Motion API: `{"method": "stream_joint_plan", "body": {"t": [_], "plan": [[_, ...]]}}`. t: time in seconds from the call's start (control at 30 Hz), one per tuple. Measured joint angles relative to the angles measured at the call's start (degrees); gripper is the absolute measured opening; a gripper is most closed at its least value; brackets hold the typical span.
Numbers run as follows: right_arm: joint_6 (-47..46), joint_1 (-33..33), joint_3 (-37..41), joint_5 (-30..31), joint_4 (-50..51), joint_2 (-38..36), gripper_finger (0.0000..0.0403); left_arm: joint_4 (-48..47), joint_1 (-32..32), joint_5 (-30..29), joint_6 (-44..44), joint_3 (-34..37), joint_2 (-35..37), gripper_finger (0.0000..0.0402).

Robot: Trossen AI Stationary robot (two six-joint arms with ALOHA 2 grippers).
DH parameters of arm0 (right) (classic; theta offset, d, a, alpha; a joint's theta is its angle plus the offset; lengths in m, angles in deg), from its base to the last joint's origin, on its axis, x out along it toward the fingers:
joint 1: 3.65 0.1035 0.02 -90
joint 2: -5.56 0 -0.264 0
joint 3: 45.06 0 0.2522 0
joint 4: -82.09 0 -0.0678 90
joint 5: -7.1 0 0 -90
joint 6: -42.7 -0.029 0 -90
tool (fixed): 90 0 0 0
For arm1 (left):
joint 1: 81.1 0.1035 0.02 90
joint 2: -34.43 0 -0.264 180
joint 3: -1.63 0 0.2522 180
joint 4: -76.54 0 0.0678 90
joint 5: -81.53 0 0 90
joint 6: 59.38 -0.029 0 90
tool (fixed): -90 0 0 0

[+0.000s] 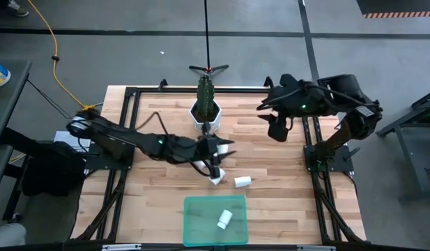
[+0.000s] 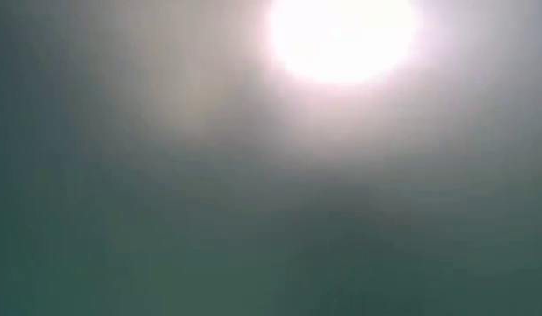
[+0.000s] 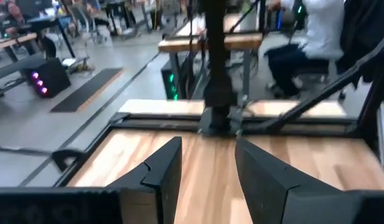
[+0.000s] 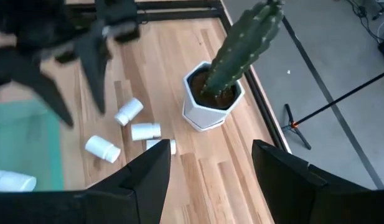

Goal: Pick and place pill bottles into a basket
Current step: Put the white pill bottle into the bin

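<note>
Dark left gripper (image 1: pixel 216 166) open above pill bottles (image 1: pixel 217 179).

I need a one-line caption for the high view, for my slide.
Left gripper open above loose pill bottles; one bottle lies in the green basket.

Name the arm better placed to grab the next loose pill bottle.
Left. Its gripper hangs open right over the loose pill bottles beside the basket. The right gripper, jaws open, waits farther off, near the plant pot.
</note>
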Motion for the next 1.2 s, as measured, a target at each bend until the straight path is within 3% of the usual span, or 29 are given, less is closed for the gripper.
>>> {"method": "stream_joint_plan", "body": {"t": [0.17,0.43,0.9,1.03,1.2], "plan": [[0.19,0.08,0.00,0.29,0.00,1.31,0.0216,-9.82,1.11,0.01,-0.39,0.00,5.92,0.0176],[0.11,0.05,0.00,-0.07,0.02,5.02,0.0216,-19.03,2.00,2.74,-0.42,0.06,12.79,0.0131],[0.67,0.05,0.24,-7.35,-0.01,12.33,0.0216,-38.13,2.61,4.10,1.73,0.08,26.00,0.0090],[-0.19,0.06,4.96,-9.02,-0.01,11.73,0.0216,-40.96,2.61,4.04,2.18,0.00,30.58,0.0090],[-1.04,1.01,18.73,-11.93,-0.05,8.58,0.0216,-44.59,2.58,4.42,2.95,0.06,34.16,0.0090]]}}
